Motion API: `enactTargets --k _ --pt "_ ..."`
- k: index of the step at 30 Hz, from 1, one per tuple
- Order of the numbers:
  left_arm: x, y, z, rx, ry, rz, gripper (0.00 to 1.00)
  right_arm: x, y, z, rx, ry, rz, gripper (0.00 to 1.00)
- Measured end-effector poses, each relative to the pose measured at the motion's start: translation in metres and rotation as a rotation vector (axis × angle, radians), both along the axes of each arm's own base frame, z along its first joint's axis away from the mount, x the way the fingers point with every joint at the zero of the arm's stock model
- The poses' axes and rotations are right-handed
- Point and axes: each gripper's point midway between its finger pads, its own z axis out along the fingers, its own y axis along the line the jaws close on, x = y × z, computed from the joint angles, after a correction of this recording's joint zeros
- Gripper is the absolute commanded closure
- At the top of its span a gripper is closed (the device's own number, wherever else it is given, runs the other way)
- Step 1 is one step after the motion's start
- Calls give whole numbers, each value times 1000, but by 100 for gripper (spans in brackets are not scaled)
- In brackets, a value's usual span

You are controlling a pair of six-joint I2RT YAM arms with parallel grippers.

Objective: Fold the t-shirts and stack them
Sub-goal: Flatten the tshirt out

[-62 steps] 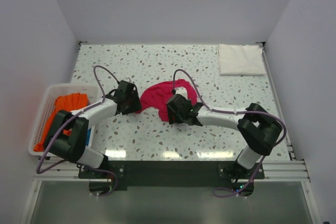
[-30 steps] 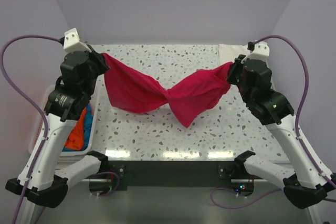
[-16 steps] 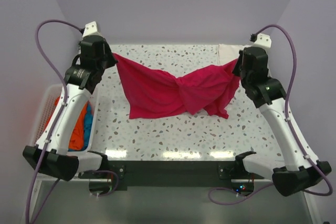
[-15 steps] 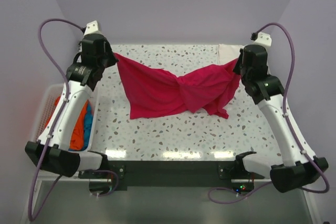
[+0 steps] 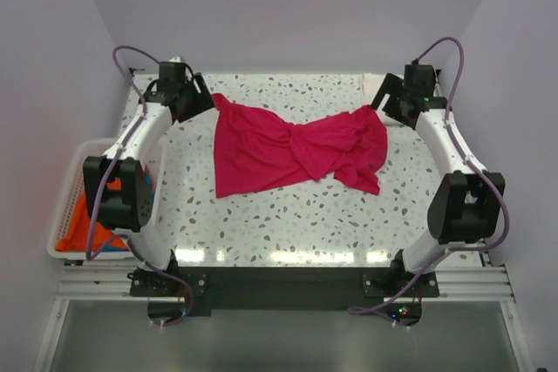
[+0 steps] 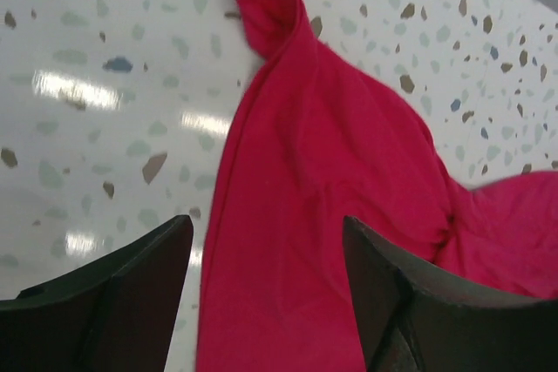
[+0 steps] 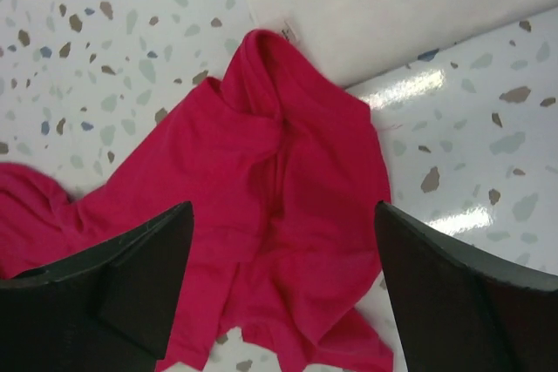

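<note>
- The bright magenta-pink cotton t-shirt [image 5: 292, 150] lies on the speckled terrazzo tabletop [image 5: 305, 224]. It is stretched sideways across the far half, between the two arms.
- The left gripper [image 5: 200, 104] hangs over the shirt's left end near the far left corner. Its black jaws stand wide apart and hold nothing; the wrist view shows the cloth lying free on the table between them.
- The right gripper [image 5: 386, 104] hangs over the right end near the far right corner. Its jaws also stand apart and are empty.
- The shirt's right tip touches or just overlaps the near edge of the white t-shirt folded to a rectangle [image 5: 373, 86], which sits in the far right corner.
- An orange t-shirt [image 5: 83, 224] waits in the white slotted plastic basket [image 5: 70, 180] off the left edge.
- Step, as I judge it: laying the pink shirt out flat, with folding not yet begun.
- The cloth is twisted and bunched at its middle, and the right side is crumpled. The next move likely calls for fresh grips on hems or shoulders to undo the twist and smooth it.
- Writing: none readable. A small pale tag [image 7: 286, 32] peeps out at the pink shirt's tip, too small to read.
</note>
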Motion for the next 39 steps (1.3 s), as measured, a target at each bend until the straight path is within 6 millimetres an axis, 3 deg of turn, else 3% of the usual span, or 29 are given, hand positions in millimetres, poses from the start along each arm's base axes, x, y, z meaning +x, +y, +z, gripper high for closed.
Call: enactTargets --k 2,4,8,12,15,21,28,39 --pt "-28 -1 -1 -12 -6 10 28 -21 6 2 24 -26 13 15" --pt "-66 -2 -4 -17 0 23 33 -56 14 -5 49 -29 27 17" --pt "-141 -16 -20 -30 -14 9 40 -121 21 -41 76 -10 26 25" --pt "-186 -29 -53 -40 45 -17 46 -169 19 -92 88 97 -2 35" --pt "-207 -37 -75 -39 100 -33 49 -183 19 -110 96 142 -17 38" --pt "-228 -40 -98 -42 151 -38 50 -184 21 -123 120 139 -42 41" --pt "-228 -42 -110 -42 165 -46 51 -181 22 -148 139 192 -70 48" --pt "-229 -44 -133 -34 219 -19 54 -175 23 -148 147 172 -77 50"
